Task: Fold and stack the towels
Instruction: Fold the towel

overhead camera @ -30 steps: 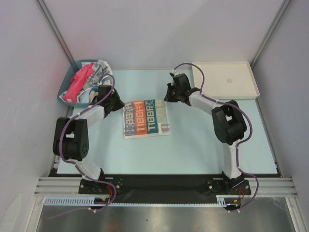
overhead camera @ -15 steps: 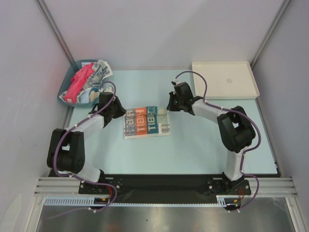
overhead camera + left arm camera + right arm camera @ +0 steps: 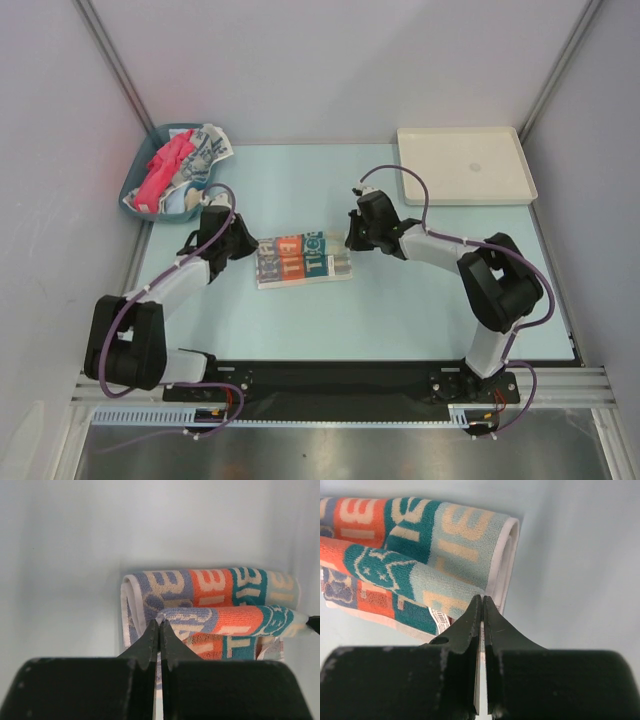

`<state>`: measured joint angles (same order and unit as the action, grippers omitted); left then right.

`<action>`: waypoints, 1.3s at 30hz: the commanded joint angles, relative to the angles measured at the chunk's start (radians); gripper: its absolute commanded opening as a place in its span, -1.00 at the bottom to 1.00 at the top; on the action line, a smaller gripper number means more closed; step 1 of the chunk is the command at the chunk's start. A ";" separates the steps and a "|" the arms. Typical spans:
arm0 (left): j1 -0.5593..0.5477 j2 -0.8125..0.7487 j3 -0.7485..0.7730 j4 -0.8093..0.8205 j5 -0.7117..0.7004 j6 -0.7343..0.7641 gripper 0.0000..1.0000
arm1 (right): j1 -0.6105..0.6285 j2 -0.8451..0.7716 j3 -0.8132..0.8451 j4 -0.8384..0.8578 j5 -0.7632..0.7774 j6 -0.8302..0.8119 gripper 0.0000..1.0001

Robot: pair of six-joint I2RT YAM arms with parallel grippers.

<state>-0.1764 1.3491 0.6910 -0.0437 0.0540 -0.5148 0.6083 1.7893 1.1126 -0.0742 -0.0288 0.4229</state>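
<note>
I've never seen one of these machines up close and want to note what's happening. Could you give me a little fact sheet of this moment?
Job: folding towels
In hand: lettered towel, doubled over on the table
Left gripper: shut on the towel's left end
Right gripper: shut on its right end
Waiting: red-pink towel and patterned towel, heaped in the teal bin
White tray: far right corner

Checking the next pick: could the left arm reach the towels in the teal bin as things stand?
Probably, but not right now. The towels in the teal bin lie just beyond the left gripper with nothing between, yet that gripper is shut on a corner of the lettered towel.
</note>
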 commanded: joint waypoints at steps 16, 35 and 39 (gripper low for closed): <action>-0.034 -0.122 -0.074 -0.021 -0.045 0.016 -0.96 | 0.033 -0.137 -0.062 0.034 0.090 0.016 -1.00; -0.034 -0.154 -0.008 -0.082 -0.040 0.022 -0.93 | 0.048 -0.175 -0.023 -0.022 0.132 -0.001 -1.00; -0.034 -0.179 -0.022 -0.091 -0.048 0.022 -0.92 | 0.051 -0.189 -0.043 -0.018 0.133 0.002 -1.00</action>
<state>-0.2073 1.2163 0.6380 -0.1265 0.0292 -0.5133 0.6567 1.6566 1.0565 -0.0959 0.0658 0.4335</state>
